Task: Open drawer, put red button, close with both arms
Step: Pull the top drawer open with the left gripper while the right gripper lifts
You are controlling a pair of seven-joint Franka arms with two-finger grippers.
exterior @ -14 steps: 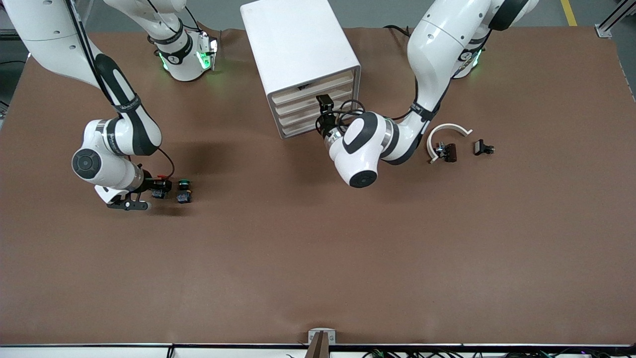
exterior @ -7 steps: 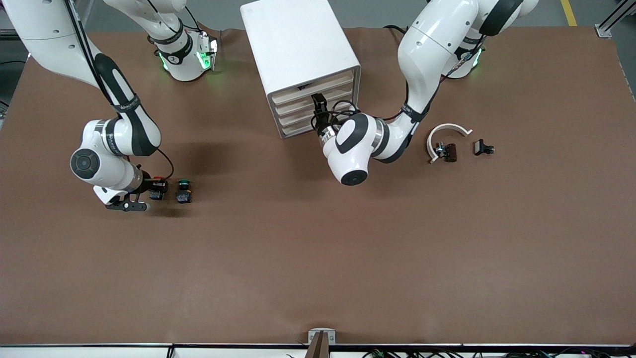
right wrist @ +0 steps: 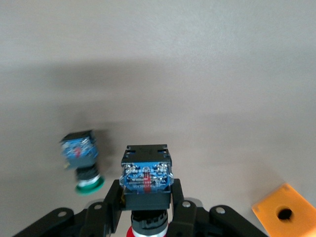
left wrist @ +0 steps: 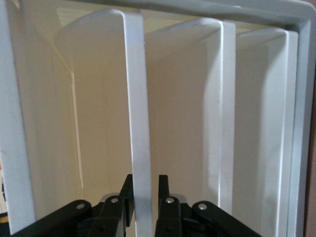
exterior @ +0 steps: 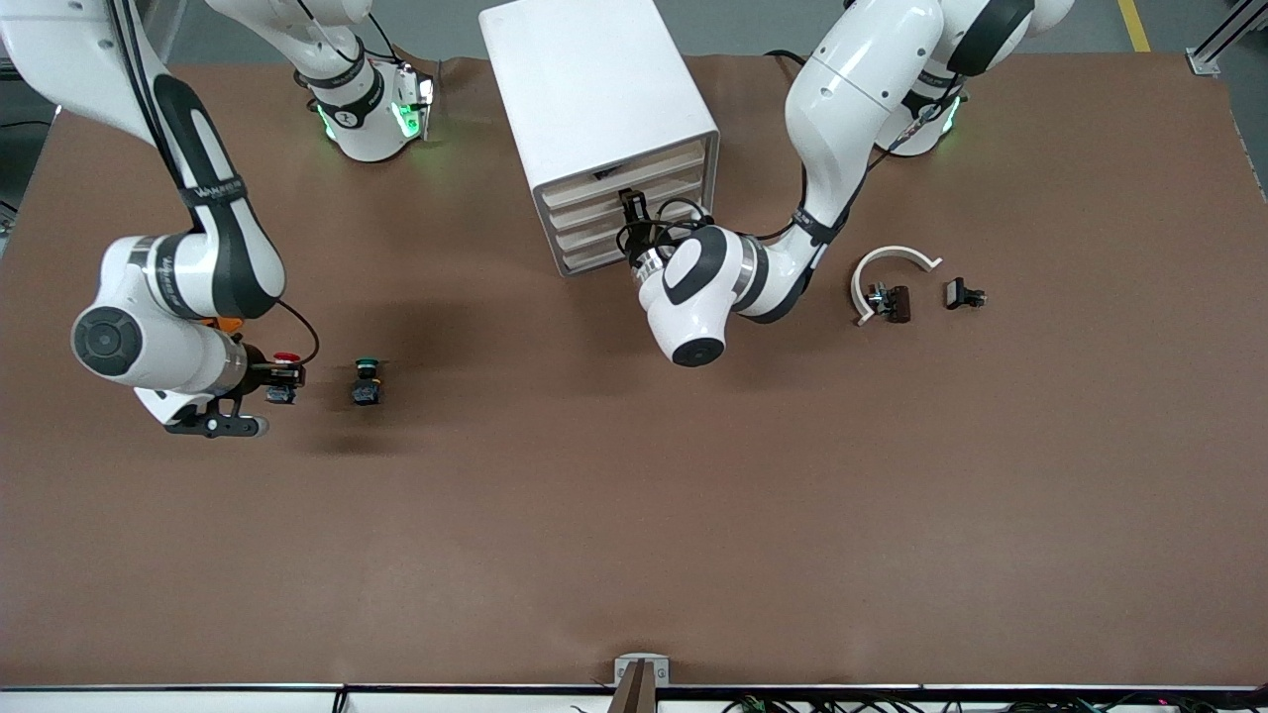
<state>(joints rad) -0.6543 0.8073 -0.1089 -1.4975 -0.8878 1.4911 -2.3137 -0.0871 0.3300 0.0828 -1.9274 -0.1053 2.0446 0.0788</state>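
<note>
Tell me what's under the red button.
Bare brown table: the right gripper holds the red button in the air. Its red cap sticks out from between the fingers.

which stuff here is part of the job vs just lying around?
Job:
red button, held in right gripper
drawer, its front edge between the fingers of left gripper
cabinet

Lying about:
green button
white curved piece and two small dark parts toward the left arm's end
orange tag
</note>
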